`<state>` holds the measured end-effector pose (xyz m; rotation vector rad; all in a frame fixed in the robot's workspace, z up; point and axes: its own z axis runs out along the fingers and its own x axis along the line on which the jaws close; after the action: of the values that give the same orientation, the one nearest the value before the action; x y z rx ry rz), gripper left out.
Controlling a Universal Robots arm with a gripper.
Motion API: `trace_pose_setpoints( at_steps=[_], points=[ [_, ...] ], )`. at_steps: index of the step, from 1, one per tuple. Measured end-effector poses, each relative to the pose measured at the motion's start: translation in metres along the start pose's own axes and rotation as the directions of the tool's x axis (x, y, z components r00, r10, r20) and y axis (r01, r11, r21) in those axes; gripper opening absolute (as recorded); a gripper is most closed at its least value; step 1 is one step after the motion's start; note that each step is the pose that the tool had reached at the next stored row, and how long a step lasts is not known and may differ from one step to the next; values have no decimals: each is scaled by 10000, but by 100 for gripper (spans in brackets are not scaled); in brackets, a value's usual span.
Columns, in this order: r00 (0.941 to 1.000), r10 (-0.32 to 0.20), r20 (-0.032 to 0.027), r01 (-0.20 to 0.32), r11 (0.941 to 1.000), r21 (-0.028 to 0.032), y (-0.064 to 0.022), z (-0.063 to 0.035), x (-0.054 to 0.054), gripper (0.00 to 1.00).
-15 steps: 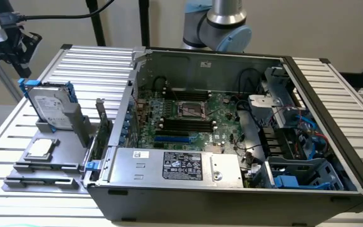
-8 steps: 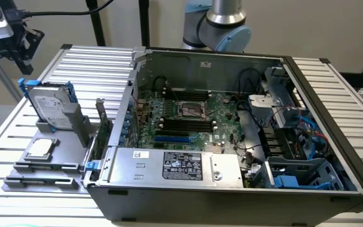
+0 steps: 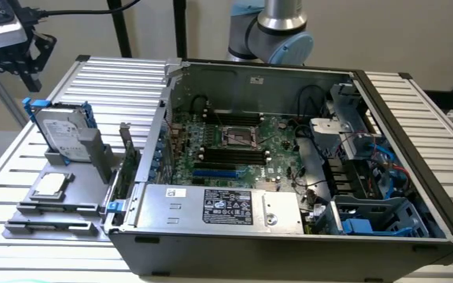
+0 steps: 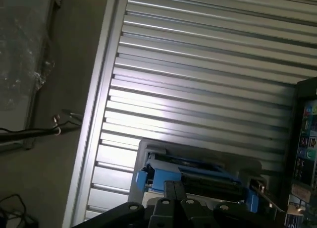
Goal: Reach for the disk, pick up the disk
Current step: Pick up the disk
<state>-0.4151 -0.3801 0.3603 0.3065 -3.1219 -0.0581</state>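
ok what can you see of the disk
The disk is a flat silver-grey hard drive with a white label and blue plastic rails along its edges. It stands on edge, slightly tilted, in a grey holder at the exterior view's left, outside the computer case. The gripper hangs above, apart from it.

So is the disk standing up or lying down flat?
Standing up. The disk rests on its edge, slotted into a grey stand, with its white label facing sideways rather than up.
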Motion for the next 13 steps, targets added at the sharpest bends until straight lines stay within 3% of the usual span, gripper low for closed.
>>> trace_pose_setpoints(
  at_steps=[6,10,13],
  points=[
    [9947,-1029,-39,1029,9947,-2,12,0,-2,11],
    [9846,-1747,-66,1747,9846,-5,14,0,-2,11],
    [9735,-2285,-86,2285,9736,-9,14,0,-2,11]
  ],
)
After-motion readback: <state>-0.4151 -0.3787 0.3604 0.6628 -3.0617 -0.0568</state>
